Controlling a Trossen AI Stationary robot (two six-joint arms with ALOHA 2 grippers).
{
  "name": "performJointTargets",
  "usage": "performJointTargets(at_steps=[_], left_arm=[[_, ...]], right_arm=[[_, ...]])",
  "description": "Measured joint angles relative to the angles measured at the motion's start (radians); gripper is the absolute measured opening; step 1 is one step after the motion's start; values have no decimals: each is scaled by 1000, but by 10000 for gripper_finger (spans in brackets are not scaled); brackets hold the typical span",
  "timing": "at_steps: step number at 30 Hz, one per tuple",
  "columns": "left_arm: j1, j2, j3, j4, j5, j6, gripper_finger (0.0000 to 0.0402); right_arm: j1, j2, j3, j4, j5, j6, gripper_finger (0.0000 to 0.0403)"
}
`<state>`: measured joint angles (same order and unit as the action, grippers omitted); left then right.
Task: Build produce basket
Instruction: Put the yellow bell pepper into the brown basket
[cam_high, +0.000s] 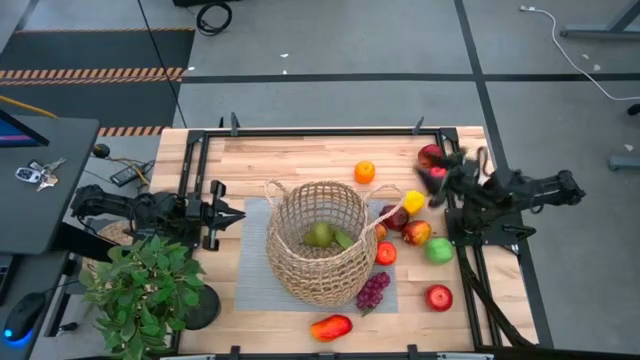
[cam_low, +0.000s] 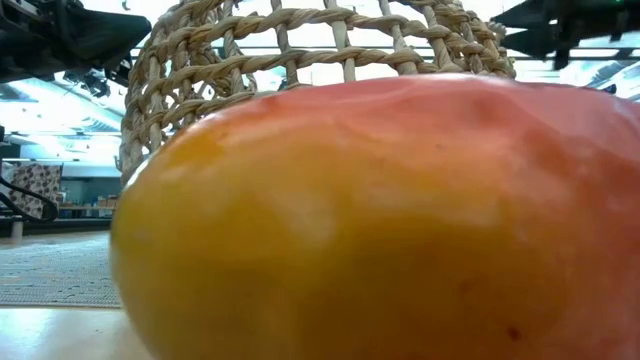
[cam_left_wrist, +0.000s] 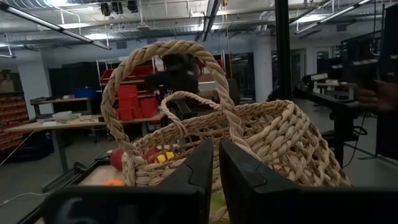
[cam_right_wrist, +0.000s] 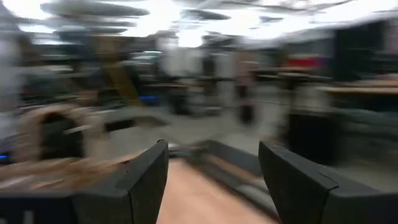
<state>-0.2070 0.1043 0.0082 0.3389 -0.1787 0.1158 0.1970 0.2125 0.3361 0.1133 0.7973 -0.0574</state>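
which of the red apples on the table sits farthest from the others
The red apple near the table's front right edge. It sits alone below the green apple, while the other red ones cluster beside the basket or under the right gripper.

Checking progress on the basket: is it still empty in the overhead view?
No, a green fruit already lies inside the basket.

Both arms are black throughout, built of blocky, angular segments joined end to end. The left arm (cam_high: 130, 210) ends in a left claw (cam_high: 232, 216) with two flat, matte dark fingers (cam_left_wrist: 186, 180) with squared edges. The right arm (cam_high: 530, 187) carries a right claw (cam_high: 440, 190) whose fingers (cam_right_wrist: 149, 177) are broad, dark slabs with bevelled inner faces. Black cables (cam_high: 500, 300) trail from its base.
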Motion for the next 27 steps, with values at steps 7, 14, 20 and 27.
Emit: performJointTargets(at_steps=[7,14,20,27], left_arm=[[0,0,0,0,0,0,34],[0,0,0,0,0,0,25],[0,0,0,0,0,0,33],[0,0,0,0,0,0,32]], right_arm=[[-48,20,89,-12,231,13,255],[-112,34,89,-80,248,44,254],[-181,90,89,-281,148,296,254],[-278,163,162,-438,22,412,254]])
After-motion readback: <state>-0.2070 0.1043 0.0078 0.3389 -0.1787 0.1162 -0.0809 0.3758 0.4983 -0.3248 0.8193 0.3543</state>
